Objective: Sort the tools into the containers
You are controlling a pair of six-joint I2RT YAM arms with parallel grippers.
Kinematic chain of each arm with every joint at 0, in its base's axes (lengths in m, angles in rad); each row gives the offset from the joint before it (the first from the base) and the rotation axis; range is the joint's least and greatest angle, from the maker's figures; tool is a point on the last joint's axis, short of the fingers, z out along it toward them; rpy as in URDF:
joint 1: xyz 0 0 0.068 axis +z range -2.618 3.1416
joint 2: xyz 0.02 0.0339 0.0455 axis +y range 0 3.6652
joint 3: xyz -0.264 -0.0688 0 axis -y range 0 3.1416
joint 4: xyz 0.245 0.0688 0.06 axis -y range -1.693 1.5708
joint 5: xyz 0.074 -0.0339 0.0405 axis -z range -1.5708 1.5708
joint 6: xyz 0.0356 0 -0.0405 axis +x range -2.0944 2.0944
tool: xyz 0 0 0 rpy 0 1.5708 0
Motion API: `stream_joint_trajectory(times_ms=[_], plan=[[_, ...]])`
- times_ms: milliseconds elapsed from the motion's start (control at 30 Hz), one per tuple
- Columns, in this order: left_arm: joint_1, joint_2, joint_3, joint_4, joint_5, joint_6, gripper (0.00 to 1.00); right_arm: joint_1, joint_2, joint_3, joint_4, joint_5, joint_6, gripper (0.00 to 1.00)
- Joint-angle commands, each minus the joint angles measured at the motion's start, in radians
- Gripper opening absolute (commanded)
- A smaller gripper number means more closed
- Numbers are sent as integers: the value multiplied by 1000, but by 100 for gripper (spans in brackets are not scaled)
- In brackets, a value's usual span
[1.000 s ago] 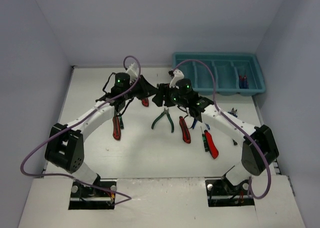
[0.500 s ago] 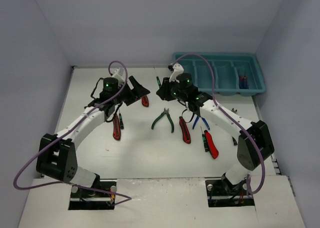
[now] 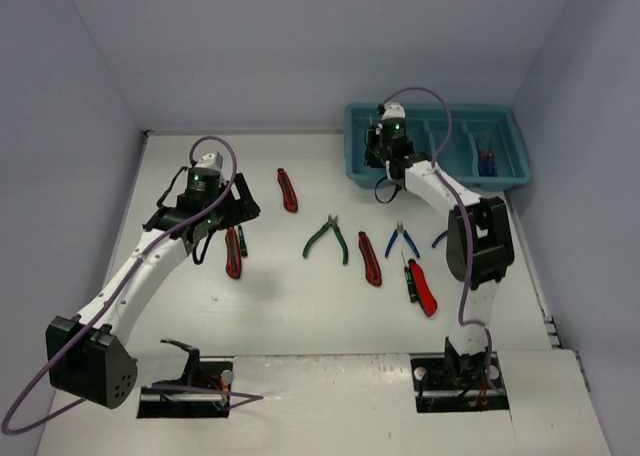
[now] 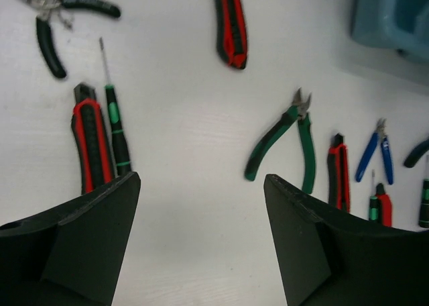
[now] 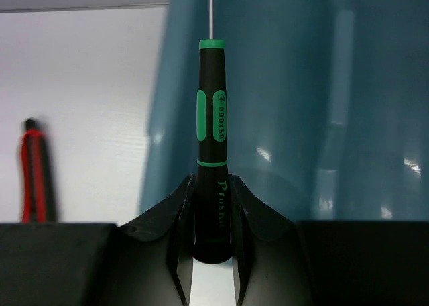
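Right wrist view: one green-banded screwdriver, pinched in my right claw, at the left end of the teal tray.

Nearest, my right claw (image 5: 213, 185) is pressed on the butt of the screwdriver (image 5: 212, 111). The handle stands straight out and the thin shaft points away. Behind it is the tray (image 5: 281, 84), with the handle showing just inside its left wall. A red-and-black knife (image 5: 37, 172) lies on the table to the left.

Handling, as I judge it: carry the tool further over the compartment, line the shaft up with its long side, and lower it before letting go, so it neither bounces nor straddles a divider. The far right compartment holds a red-and-blue tool (image 3: 486, 162), so keep this kind apart from it.

My left claw (image 4: 201, 182) is spread and empty above the tools on the table.
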Motion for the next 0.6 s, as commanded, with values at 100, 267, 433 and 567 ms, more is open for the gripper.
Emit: stream_joint_trajectory(times_ms=[100,267,433,567], plan=[[-11,-1,-73,-69,-60,7,72,-36,149,165,32,101,-6,36],[-13,71,-69,-71,-63,1,72,-40,129,183,32,99,-11,53],[-13,128,-69,-69,-87,-27,67,-40,10,121,29,89,-27,57],[-12,189,-69,-67,-106,-27,62,-31,-120,32,30,77,-24,58]])
